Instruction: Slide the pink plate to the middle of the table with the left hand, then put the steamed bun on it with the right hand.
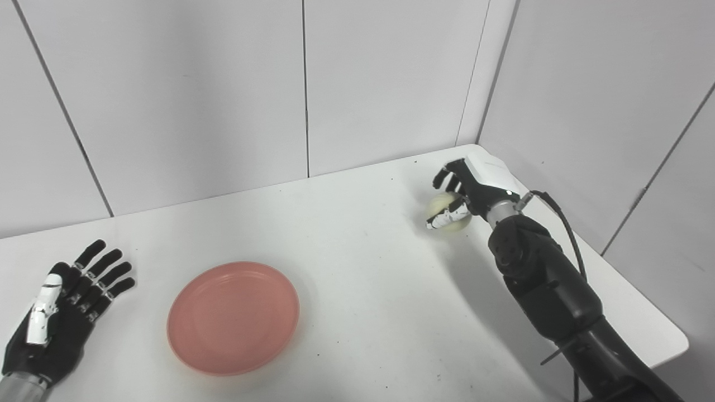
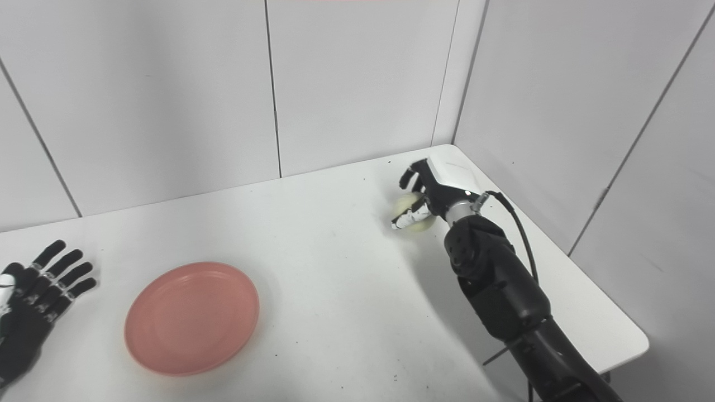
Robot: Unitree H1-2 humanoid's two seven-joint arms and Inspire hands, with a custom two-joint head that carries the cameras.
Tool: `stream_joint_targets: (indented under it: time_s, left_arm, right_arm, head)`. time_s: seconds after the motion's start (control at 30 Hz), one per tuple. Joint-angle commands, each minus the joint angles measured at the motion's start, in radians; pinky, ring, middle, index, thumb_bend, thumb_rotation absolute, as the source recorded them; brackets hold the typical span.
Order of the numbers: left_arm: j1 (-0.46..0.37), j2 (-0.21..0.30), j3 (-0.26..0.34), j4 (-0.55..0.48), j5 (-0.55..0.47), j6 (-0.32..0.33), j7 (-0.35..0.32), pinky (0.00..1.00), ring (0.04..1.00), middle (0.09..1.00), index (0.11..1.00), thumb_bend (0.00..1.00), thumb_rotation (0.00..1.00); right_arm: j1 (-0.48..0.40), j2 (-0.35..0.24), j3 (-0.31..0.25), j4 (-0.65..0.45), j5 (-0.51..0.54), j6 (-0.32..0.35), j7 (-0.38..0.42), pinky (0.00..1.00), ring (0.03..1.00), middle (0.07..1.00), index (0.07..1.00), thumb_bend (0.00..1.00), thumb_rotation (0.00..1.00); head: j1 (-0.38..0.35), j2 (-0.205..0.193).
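- One pink plate (image 1: 233, 317) is lying empty on the tabletop (image 1: 363, 268), just right of the left hand (image 1: 61, 310), which is resting flat, fingers spread, holding nothing.
- One steamed bun (image 1: 447, 211) is sitting inside the right hand (image 1: 461, 195), whose fingers are curling around it near the far right corner.
- The left eye view is showing the left hand whole; the right eye view is cropping it.

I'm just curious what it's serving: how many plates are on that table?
1. The plate lies empty near the table's front left, beside the open left hand. Nothing in view could hide another.
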State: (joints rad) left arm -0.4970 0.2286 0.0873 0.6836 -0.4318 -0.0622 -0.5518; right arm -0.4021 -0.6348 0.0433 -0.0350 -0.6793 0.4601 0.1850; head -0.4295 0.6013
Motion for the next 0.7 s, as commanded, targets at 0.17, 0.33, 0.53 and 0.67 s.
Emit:
stream_joint_targets:
  time_s: [0.17, 0.33, 0.53, 0.67]
  left_arm:
    - [0.140, -0.071, -0.055, -0.023, 0.061, 0.144, 0.093, 0.84, 0.868, 0.896, 0.900, 0.52, 0.90]
    - [0.163, -0.104, -0.074, -0.104, 0.074, 0.186, 0.148, 0.87, 0.885, 0.909, 0.915, 0.50, 0.95]
    - [0.175, -0.149, -0.100, -0.173, 0.101, 0.232, 0.230, 0.88, 0.890, 0.911, 0.916, 0.48, 1.00]
    - [0.176, -0.169, -0.121, -0.194, 0.118, 0.243, 0.253, 0.91, 0.913, 0.929, 0.934, 0.46, 1.00]
  right_arm:
    - [-0.106, 0.000, 0.029, -0.091, 0.003, -0.010, 0.060, 0.33, 0.400, 0.434, 0.545, 0.52, 0.00]
    - [-0.141, 0.024, 0.072, -0.074, 0.006, -0.050, 0.071, 0.35, 0.414, 0.449, 0.544, 0.52, 0.00]
    - [-0.193, 0.077, 0.143, -0.018, 0.021, -0.111, 0.080, 0.34, 0.414, 0.446, 0.543, 0.52, 0.00]
    - [-0.212, 0.105, 0.170, 0.009, 0.039, -0.157, 0.085, 0.33, 0.398, 0.435, 0.543, 0.52, 0.00]
  head:
    - [0.109, -0.011]
    - [0.202, -0.017]
    - [0.289, -0.022]
    - [0.362, -0.024]
